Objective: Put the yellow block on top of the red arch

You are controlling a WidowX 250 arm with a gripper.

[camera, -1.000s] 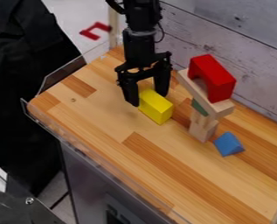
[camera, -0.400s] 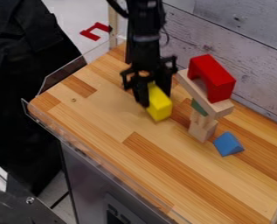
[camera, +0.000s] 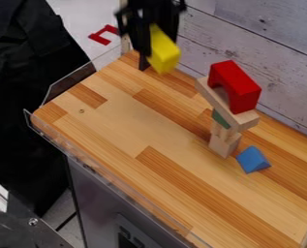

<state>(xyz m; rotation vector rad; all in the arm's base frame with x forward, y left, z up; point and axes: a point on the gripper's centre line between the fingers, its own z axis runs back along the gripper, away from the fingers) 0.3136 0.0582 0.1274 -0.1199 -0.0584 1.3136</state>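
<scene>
The black gripper (camera: 157,41) is raised near the top edge of the camera view, above the back left of the table, shut on the yellow block (camera: 163,50). The block hangs clear of the wood, its lower end tilted toward the camera. To the right and lower in the view, the red arch (camera: 243,90) rests on a light wooden plank (camera: 222,104), which lies across a small stack of blocks with a green piece and natural wood pieces. Gripper and block are apart from the arch.
A blue triangular block (camera: 253,159) lies on the wooden table (camera: 116,126), just right of the stack's base. A pale plank wall (camera: 285,63) runs behind the stack. Clear low panels line the table's left and front edges.
The gripper first closed in on the yellow block, then lifted it off the table, up toward the top of the view. The arch, its stack and the blue block have stayed put.
</scene>
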